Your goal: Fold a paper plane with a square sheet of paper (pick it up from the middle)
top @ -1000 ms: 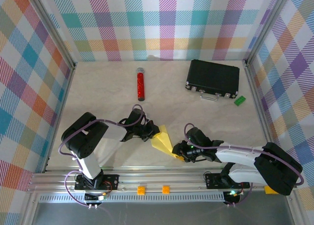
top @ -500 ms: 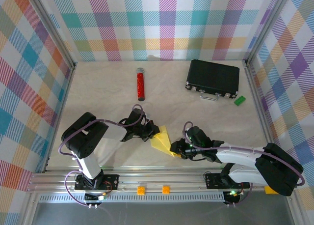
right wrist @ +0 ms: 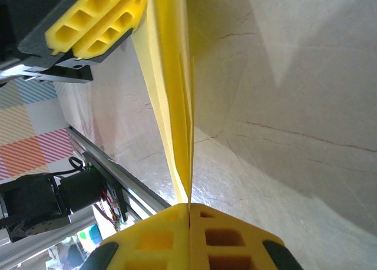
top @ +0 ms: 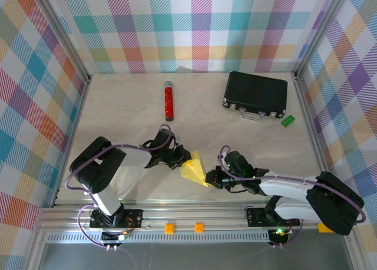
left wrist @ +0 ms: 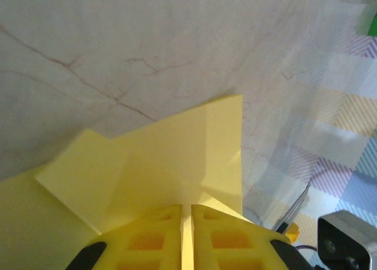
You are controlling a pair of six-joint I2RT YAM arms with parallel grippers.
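Square sheet of paper [top: 194, 167], folded, clamped at opposite ends by left gripper [left wrist: 186, 210] and right gripper [right wrist: 188, 208]. Red cylinder [top: 168, 102], black case [top: 256, 92], green block [top: 288, 120] well beyond both.

The folded yellow paper sheet [top: 195, 171] sits by the near edge of the pale worktop [top: 118, 117] at its middle, with the left gripper [top: 187, 162] at its left and the right gripper [top: 209, 178] at its right, the red cylinder [top: 168, 101] behind toward the far edge, and the black hard case [top: 256, 93] near the far right corner, the small green block [top: 288, 120] just right of it.
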